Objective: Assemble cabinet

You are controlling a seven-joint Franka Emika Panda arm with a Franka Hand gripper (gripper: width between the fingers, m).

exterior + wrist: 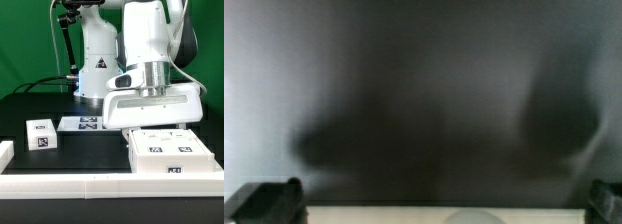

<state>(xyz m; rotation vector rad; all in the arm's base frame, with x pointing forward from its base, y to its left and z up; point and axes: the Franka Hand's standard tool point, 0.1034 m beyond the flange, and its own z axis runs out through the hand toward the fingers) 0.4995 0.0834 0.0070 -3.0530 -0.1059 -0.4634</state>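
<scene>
The cabinet (170, 150), a white box with square black-and-white tags on top, lies at the exterior view's right. My gripper (150, 128) hangs right over its far edge, and the fingertips are hidden there behind the cabinet. In the wrist view the gripper (438, 205) is open. Its two dark fingertips (269, 200) stand far apart at the picture's edges, with a white surface of the cabinet (402, 213) between them. The rest of that view is a dark blur. A small white drawer block (42, 135) with a tag lies apart at the exterior view's left.
The marker board (80, 124) lies flat behind the drawer block, near the robot base (95, 70). A long low white rail (100, 185) runs along the front, with a short white piece (5, 152) at the exterior view's left edge.
</scene>
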